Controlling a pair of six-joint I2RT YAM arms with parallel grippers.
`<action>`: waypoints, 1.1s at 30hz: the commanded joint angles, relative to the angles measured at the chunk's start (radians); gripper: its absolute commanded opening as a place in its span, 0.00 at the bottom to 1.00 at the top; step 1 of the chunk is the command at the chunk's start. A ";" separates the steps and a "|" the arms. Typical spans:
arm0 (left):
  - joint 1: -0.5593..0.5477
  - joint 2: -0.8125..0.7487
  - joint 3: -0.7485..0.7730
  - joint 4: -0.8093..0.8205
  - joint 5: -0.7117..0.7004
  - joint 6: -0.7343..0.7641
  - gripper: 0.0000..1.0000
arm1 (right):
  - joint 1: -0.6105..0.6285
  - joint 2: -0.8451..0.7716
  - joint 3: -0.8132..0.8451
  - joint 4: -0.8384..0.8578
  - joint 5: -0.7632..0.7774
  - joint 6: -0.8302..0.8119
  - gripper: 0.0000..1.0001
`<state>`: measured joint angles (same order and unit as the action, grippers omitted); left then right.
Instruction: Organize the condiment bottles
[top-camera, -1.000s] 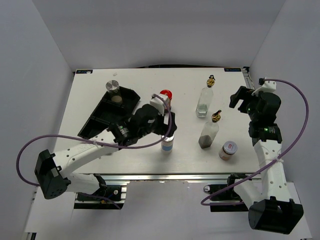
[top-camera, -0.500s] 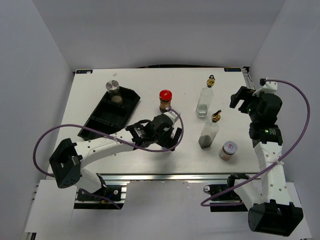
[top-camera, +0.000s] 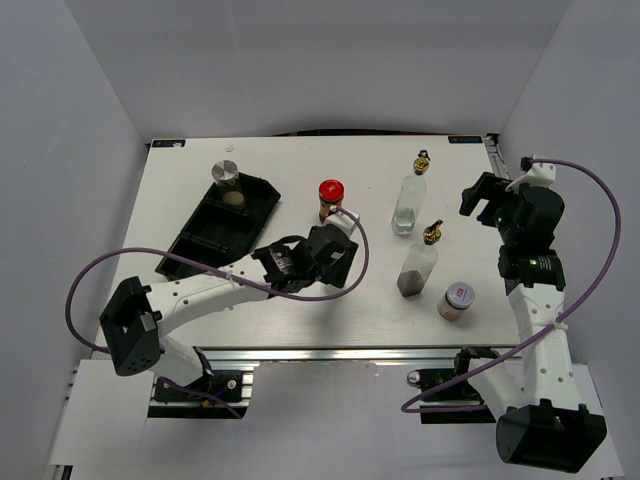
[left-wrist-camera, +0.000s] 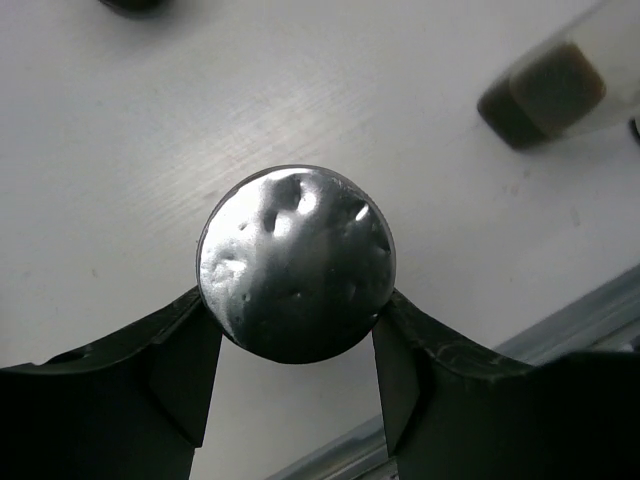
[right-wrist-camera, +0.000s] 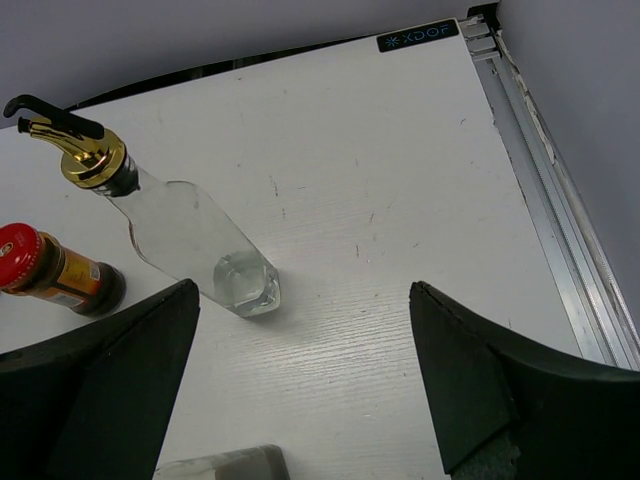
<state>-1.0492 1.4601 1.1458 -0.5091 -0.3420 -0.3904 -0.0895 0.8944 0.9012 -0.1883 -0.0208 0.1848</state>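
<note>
Silver-lidded jar (left-wrist-camera: 296, 262) is clamped in the left gripper (left-wrist-camera: 295, 308), its arm stretched over the table (top-camera: 290, 165) middle; the right gripper (right-wrist-camera: 303, 290) is spread apart.

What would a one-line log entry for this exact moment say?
left hand: closed on silver-lidded jar | right hand: open, empty | tray: second jar inside

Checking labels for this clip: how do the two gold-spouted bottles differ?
The far bottle looks clear throughout; the near bottle has dark filling at its base. The near bottle stands in front of the far bottle, beside the short silver-lidded jar. Both are upright, clear-bodied and gold-spouted.
</note>
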 joint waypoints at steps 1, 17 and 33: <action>-0.002 -0.040 0.110 0.024 -0.252 -0.002 0.00 | 0.000 -0.012 0.007 0.035 0.018 0.016 0.89; 0.550 0.068 0.270 0.207 -0.191 0.065 0.00 | 0.000 -0.005 -0.008 0.058 0.099 0.035 0.89; 0.696 0.239 0.327 0.176 -0.092 0.068 0.00 | 0.000 0.061 0.002 0.064 0.130 0.045 0.89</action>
<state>-0.3580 1.7351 1.4410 -0.3698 -0.4423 -0.3191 -0.0895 0.9512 0.8902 -0.1753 0.0849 0.2264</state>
